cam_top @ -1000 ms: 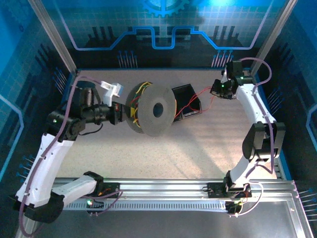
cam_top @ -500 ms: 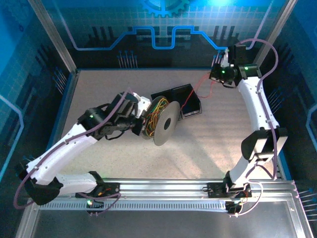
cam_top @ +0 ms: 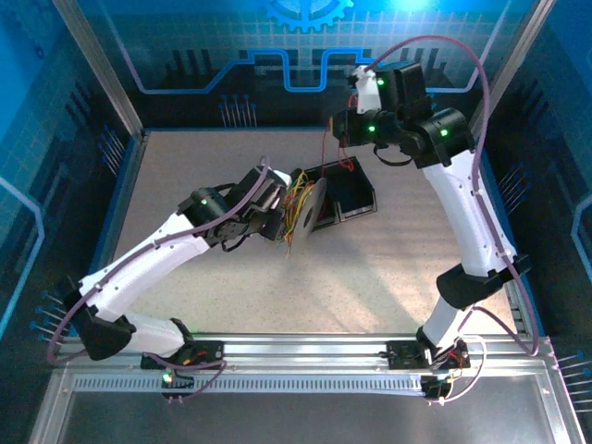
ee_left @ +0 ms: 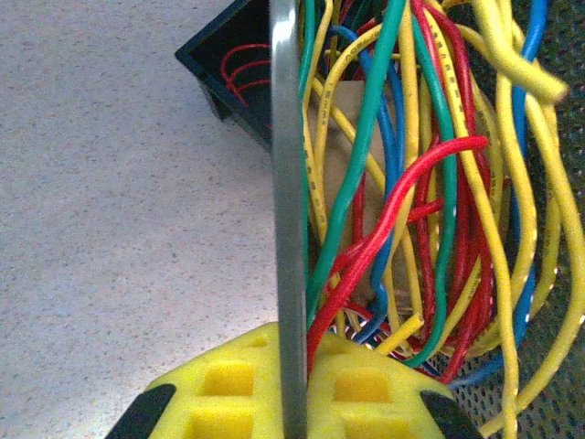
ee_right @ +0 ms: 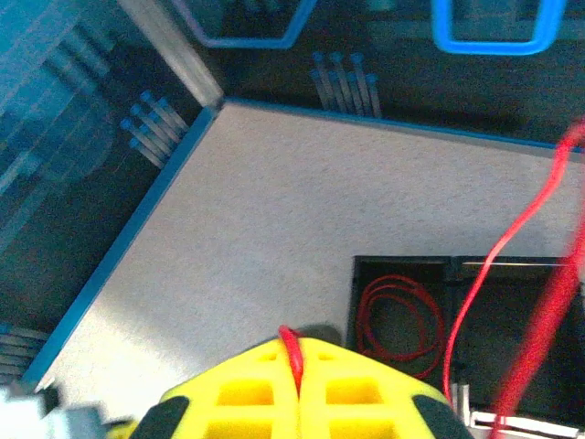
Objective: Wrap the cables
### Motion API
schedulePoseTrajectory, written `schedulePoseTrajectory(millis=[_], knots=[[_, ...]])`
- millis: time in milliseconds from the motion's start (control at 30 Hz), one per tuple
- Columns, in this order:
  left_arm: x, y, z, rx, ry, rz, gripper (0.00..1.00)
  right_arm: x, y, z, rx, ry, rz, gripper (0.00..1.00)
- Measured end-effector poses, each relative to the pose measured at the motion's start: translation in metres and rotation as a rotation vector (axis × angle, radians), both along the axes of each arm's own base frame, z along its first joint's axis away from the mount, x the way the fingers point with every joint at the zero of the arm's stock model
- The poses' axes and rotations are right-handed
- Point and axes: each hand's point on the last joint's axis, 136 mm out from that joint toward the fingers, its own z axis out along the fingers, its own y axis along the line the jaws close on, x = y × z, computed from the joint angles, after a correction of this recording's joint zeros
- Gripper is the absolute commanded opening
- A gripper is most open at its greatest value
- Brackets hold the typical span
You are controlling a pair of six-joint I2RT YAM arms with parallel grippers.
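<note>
A grey round spool [cam_top: 313,209] hangs edge-on over the table's middle, with red, yellow, green and blue cables [cam_top: 296,205] bunched loosely on it. My left gripper [cam_top: 276,220] is shut on the spool's thin grey flange [ee_left: 289,183], and the cables [ee_left: 430,210] crowd just right of that flange. My right gripper [cam_top: 342,129] is high at the back, shut on a thin red cable [ee_right: 291,352] whose free length [cam_top: 325,154] drops toward the black tray [cam_top: 356,196]. A further red coil [ee_right: 398,316] lies in that tray.
The black two-compartment tray [ee_right: 475,274] sits just behind and right of the spool. The table's blue rim [ee_right: 128,247] and metal corner posts [cam_top: 92,65] close the back and sides. Open tabletop [cam_top: 351,277] lies in front of the spool.
My left arm has carried the spool right and toward the back, turning it edge-on. My right gripper has swung left and higher along the back, drawing the red cable with it.
</note>
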Motion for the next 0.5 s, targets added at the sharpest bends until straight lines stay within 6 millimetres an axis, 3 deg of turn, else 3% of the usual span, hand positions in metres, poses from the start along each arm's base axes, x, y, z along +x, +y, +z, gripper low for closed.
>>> schedulePoseTrajectory(millis=[233, 400, 500], knots=[[0.016, 0.018, 0.004, 0.029, 0.019, 0.097, 0.00, -0.057, 0.055, -0.007, -0.056, 0.007, 0.191, 0.00], [0.030, 0.034, 0.016, 0.005, 0.024, 0.177, 0.00, -0.086, 0.079, -0.011, -0.107, -0.017, 0.255, 0.00], [0.037, 0.047, 0.023, -0.019, 0.025, 0.234, 0.00, -0.100, 0.096, -0.024, -0.151, -0.021, 0.285, 0.00]])
